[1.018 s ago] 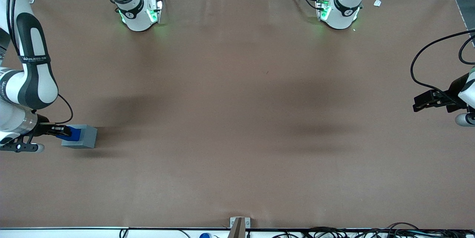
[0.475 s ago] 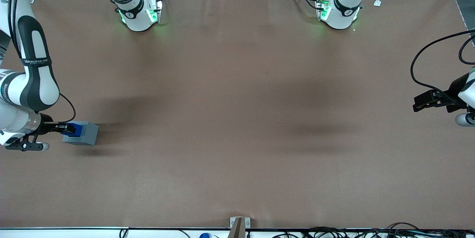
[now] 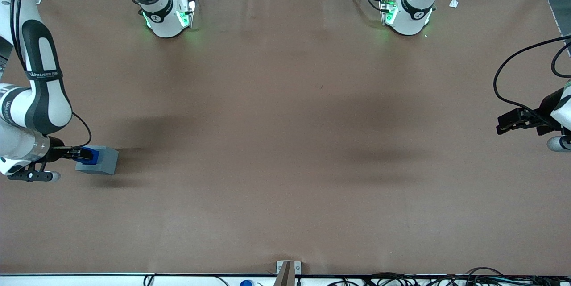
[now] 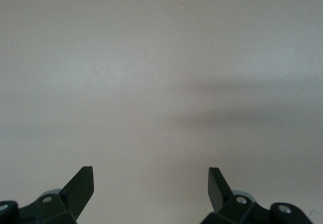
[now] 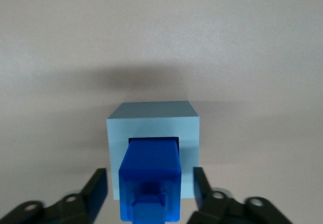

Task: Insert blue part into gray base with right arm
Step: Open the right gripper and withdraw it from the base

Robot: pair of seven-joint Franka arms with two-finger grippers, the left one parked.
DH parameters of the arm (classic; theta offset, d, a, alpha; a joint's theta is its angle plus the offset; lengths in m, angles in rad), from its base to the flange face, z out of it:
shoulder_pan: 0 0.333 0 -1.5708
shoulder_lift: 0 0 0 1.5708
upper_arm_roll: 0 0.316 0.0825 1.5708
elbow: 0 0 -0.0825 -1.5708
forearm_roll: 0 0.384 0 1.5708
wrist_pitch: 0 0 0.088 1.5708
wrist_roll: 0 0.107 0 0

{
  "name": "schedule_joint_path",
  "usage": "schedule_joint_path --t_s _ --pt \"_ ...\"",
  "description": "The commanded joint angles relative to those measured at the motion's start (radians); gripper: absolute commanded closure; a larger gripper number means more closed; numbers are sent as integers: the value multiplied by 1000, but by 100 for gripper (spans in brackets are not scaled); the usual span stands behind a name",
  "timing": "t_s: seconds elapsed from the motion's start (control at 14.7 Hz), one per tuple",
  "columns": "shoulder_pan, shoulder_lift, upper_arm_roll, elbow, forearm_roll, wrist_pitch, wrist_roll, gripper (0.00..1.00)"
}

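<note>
Blue part now stands in the recess of the gray base, and I see my end effector spread apart on both sides, not touching it; a second ago it was less open, so I judge release done. Base lies near the bench edge at the working arm's end, open room toward the middle

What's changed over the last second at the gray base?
The gripper and the blue part have shifted slightly farther from the front camera, and the gray base moved with them. In the right wrist view the blue part now stands in the base's recess with the fingers apart beside it. The brown table cover stayed unchanged.
</note>
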Motion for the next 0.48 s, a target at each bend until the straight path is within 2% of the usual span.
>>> schedule_joint_path --t_s 0.0,0.41 --pt "-2 6 9 51 -7 -35 1 0" --pt "7 -115 16 174 -2 -311 4 0"
